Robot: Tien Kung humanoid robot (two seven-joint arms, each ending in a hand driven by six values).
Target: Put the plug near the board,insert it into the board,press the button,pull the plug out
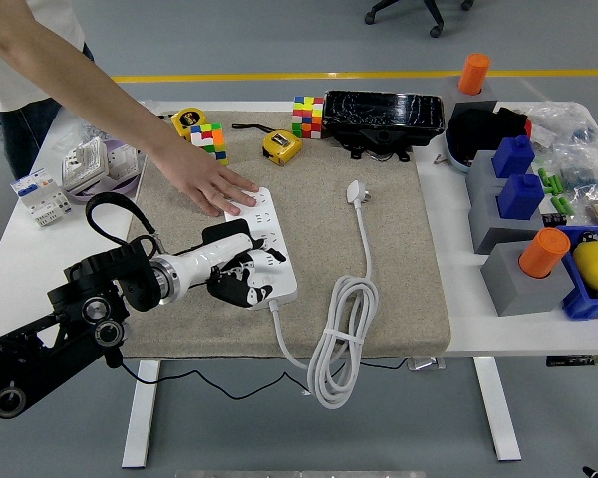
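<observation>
No readable text anywhere from here. The small boxes (pixel 40 194) at table's far left carry print, too small and blurry to read. Tape measures (pixel 280 145) have dark face labels, illegible. Power strip (pixel 264 249) shows socket holes only, no legible markings. Nothing else w/ letters, nos. or signs.
</observation>
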